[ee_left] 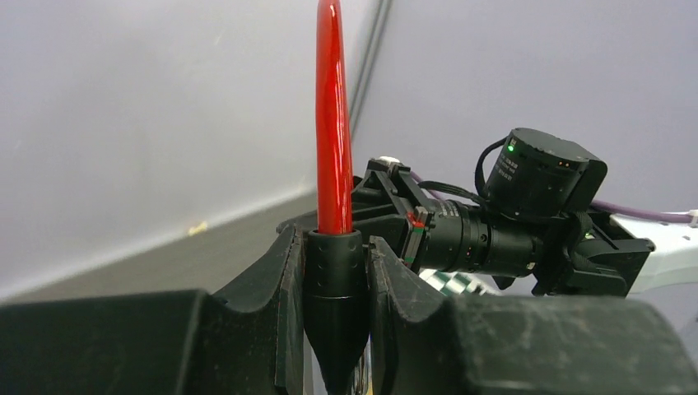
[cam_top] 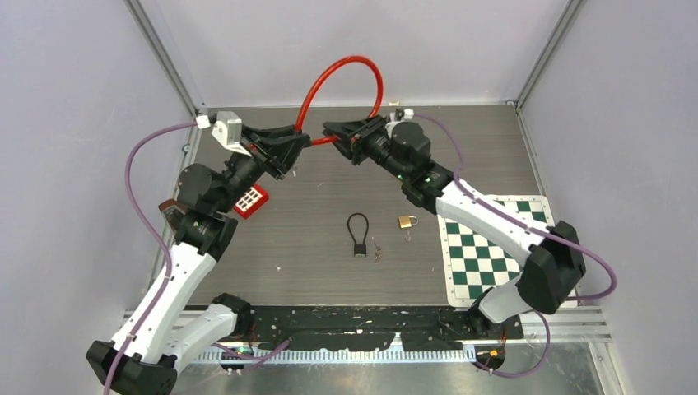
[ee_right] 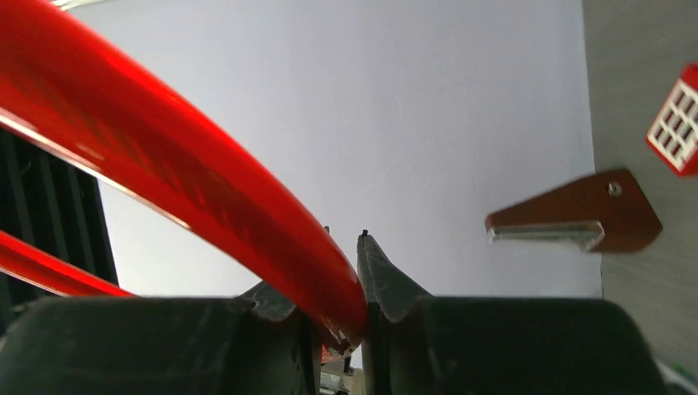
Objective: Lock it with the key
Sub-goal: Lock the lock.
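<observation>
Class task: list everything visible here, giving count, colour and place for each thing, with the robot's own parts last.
red cable: one, red, arched in the air between both claws
keypad block: one, red with white grid, left side of table
cable padlock: one, black, table centre
keys: count unclear, silver, just right of cable padlock
brass padlock: one, brass, right of keys
checkered mat: one, green and white, table's right side
left claw: one, black, shut on red cable
right claw: one, black, shut on red cable

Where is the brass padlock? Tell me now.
In the top view, the brass padlock lies on the table just right of centre, between the black cable lock and the checkered mat, near the keys.
</observation>
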Controlling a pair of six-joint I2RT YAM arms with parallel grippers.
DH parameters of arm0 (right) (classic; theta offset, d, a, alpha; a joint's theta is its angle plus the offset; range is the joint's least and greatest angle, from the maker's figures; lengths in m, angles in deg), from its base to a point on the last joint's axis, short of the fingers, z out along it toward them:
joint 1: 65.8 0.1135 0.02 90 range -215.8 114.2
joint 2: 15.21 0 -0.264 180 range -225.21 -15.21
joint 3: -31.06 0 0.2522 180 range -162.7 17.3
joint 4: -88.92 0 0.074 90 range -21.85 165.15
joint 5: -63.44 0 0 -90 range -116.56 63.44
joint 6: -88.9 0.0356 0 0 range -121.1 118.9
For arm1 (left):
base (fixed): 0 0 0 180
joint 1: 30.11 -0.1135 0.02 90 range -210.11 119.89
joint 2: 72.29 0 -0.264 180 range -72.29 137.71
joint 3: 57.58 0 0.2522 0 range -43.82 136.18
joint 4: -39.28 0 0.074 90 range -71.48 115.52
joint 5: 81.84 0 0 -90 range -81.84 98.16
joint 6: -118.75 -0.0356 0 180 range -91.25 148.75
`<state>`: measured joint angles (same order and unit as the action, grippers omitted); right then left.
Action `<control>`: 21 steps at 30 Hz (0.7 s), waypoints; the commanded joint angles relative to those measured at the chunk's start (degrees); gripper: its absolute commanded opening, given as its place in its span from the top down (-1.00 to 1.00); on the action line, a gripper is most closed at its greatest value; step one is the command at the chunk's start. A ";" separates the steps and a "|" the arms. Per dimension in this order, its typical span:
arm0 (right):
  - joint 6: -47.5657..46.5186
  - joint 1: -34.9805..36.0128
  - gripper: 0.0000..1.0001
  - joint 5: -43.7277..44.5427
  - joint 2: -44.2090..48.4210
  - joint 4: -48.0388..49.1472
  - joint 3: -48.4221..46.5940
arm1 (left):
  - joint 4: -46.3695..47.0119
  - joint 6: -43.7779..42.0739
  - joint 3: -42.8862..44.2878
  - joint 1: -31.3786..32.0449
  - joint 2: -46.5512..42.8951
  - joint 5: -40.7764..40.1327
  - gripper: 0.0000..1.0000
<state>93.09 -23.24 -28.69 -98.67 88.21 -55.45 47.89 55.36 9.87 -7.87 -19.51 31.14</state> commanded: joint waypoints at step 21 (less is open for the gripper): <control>43.00 14.60 0.89 -24.40 -21.33 41.79 14.59 | -52.23 -10.64 -0.34 7.64 -1.42 -24.63 1.00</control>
<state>117.29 -13.64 -45.43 -121.66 109.85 -38.36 0.55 45.30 10.64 -1.49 -20.94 10.55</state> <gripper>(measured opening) 0.222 0.242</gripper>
